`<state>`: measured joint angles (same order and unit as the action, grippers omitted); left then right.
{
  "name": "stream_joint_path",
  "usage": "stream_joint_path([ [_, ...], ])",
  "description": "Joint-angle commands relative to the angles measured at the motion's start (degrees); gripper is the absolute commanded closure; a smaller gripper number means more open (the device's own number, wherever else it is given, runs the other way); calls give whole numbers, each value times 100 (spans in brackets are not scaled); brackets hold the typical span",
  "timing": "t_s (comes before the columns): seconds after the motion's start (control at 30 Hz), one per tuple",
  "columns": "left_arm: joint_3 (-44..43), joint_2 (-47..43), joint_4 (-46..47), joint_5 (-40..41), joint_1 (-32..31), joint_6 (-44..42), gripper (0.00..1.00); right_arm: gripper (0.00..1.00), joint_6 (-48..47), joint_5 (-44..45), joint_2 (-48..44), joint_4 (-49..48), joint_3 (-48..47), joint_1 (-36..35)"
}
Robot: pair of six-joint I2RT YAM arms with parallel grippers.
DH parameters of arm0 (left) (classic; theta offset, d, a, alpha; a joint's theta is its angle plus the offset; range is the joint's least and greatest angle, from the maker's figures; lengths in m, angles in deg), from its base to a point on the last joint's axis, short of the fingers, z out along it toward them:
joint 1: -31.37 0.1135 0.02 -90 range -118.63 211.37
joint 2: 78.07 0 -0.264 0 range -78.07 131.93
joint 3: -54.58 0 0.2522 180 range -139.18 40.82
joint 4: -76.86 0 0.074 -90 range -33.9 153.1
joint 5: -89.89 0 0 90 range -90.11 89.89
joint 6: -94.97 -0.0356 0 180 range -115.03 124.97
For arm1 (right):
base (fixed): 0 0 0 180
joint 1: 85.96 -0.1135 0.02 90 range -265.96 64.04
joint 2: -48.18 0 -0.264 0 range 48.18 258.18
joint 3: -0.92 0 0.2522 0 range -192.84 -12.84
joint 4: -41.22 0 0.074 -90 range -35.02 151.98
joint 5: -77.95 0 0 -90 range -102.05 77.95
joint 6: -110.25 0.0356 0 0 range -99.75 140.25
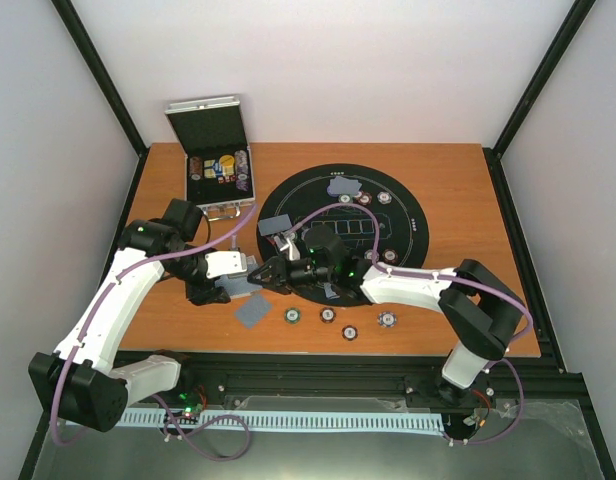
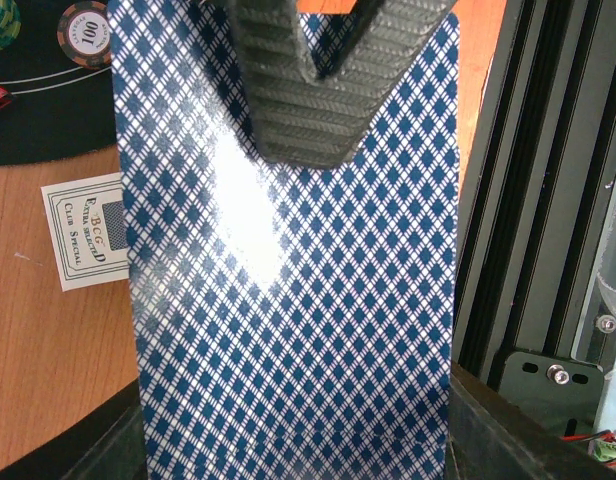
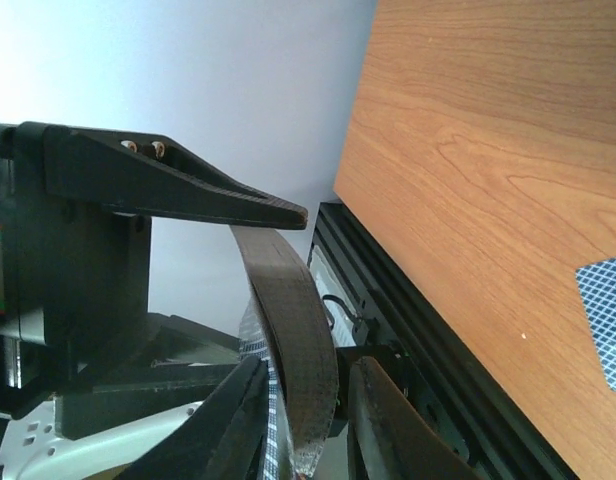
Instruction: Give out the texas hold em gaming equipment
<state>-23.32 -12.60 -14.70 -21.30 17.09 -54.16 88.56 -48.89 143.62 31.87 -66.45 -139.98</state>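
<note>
The two arms met tip to tip above the near left part of the wooden surface (image 1: 458,200), sharing a deck of playing cards (image 2: 288,330) with blue diamond backs. The left fingers (image 2: 488,430) stood on either side of it; the deck filled the span between them and touched both, so they gripped it by its long edges. The right fingers (image 2: 298,100), dark and ribbed, came together in a wedge on the deck's far end but had not yet pinched it. From the right wrist the deck showed edge-on, bowed in a curve between the two sets of fingers. Just nearer the front edge a loose card (image 1: 253,310) lay back up on the surface. To its right four striped chips (image 1: 328,315) sat apart in a rough line on the bare wood. The round black mat (image 1: 408,215) carried two near chips (image 1: 380,257), three far chips (image 1: 374,198) and beside those a far card (image 1: 343,186); a rim card (image 1: 275,224) lay at its left edge. The left wrist view showed a white printed card (image 2: 88,230) flat on the wood by the mat. The silver case (image 1: 218,170) stood open at the far left
</note>
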Motion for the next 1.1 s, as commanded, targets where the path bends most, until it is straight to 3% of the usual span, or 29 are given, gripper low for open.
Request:
stream_joint_path([
  [0.0, -56, -88, 2, -59, 3, -111, 99, 80, -108, 30, -245, 164, -110, 27],
  [0.17, -37, -61, 27, -11, 4, -90, 99, 97, -303, 2, -396, 483, -158, 107],
  [0.43, -20, -27, 62, 22, 5, -73, 99, 97, -994, -171, -974, 1634, -107, 686],
  [0.63, -13, -4, 90, 100, 5, -29, 99, 97, -2337, -267, -1213, 3584, -625, 1556],
  [0.73, 4, -10, 104, 126, 5, -19, 99, 97, -3653, 541, -985, 5258, -1529, 1840],
  [0.87, -12, -15, 69, 135, 5, 14, 99, 97, -4915, 2588, -391, 6537, -2521, 1866],
  [1.07, -37, -31, 57, 152, -1, 61, 99, 97, -6486, 5844, 166, 6105, -2789, 1583],
])
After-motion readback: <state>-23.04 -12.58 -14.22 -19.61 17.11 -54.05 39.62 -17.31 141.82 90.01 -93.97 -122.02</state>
